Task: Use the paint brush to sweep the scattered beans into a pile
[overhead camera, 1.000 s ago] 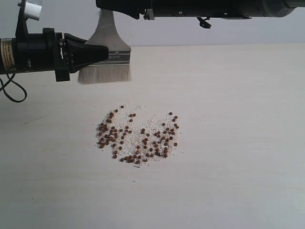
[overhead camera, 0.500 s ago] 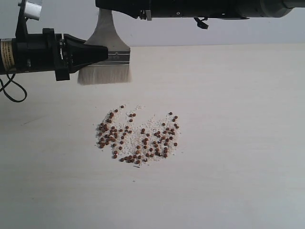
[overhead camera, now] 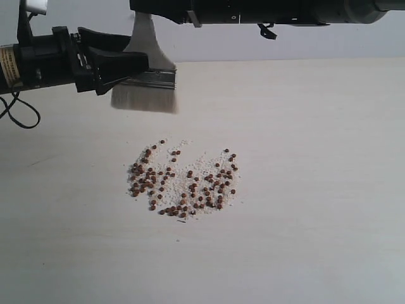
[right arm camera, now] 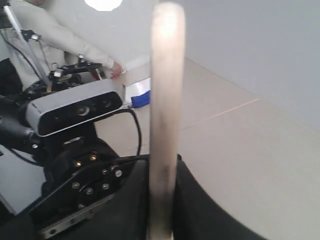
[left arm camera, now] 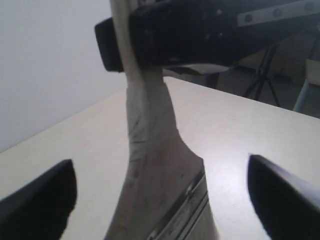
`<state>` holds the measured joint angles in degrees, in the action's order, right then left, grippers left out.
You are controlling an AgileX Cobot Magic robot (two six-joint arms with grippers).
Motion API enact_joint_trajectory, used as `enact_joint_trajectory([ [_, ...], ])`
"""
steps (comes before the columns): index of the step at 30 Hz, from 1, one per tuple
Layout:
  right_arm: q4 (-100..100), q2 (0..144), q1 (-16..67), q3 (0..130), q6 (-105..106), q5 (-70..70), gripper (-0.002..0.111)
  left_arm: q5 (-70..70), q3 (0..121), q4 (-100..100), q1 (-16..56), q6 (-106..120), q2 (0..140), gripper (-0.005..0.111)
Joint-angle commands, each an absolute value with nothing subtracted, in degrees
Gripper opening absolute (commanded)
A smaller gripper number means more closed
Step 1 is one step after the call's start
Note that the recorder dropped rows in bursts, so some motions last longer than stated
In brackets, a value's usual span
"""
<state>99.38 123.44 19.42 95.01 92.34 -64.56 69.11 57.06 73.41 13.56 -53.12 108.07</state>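
The paint brush hangs bristles-down above the table, beyond the beans. My right gripper reaches across from the right at the top and is shut on the brush's wooden handle. My left gripper stands open, its fingers on either side of the brush near the silver ferrule, not touching it. The reddish-brown beans with whitish crumbs lie on the table in a loose, wide patch rather than one tight pile, below and slightly right of the bristles.
The pale table stretches bare to the right and in front of the beans. A black cable loops down from the left arm. The right wrist view shows the left arm's camera housing close by.
My left gripper's jaws have opened and let go of the brush's ferrule. The right gripper's jaws have closed on the handle. The brush has shifted slightly right and tilted.
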Motion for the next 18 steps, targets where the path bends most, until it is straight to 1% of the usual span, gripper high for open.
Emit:
enact_joint_trajectory([
  [1,99.9,122.5,19.4,95.2,93.7,-56.8,0.0,70.0,57.5,71.1,13.6,-52.6,107.9,0.101],
  [3,99.9,121.9,19.4,95.2,95.8,-51.1,0.0,70.0,57.5,71.1,13.6,-52.5,107.9,0.101],
  [5,98.7,121.0,19.4,95.2,97.1,-42.7,0.0,70.0,57.5,71.1,13.6,-52.5,107.9,0.101],
  [7,92.8,119.7,19.4,95.2,97.4,-31.8,0.0,70.0,57.5,71.3,13.1,-52.3,107.9,0.1],
  [9,86.8,118.5,19.4,95.2,96.7,-23.3,0.0,70.0,57.5,71.3,12.2,-52.3,107.9,0.095],
  [11,80.4,117.1,19.4,95.2,93.8,-17.3,0.0,70.0,57.5,70.9,11.2,-52.3,107.9,0.085],
  [14,73.6,115.1,19.4,95.2,88.7,-11.8,0.0,70.0,57.5,69.9,9.3,-52.3,107.9,0.058],
  [15,71.8,114.3,19.4,95.2,87.6,-10.7,0.0,70.0,57.5,70.3,8.7,-52.3,107.9,0.046],
  [17,68.4,112.9,19.4,95.1,84.9,-8.4,0.0,70.0,57.5,71.6,7.7,-53.3,107.9,0.014],
  [18,67.6,112.2,19.4,94.7,83.8,-6.9,0.0,70.0,57.5,72.5,7.2,-53.8,107.9,0.001],
])
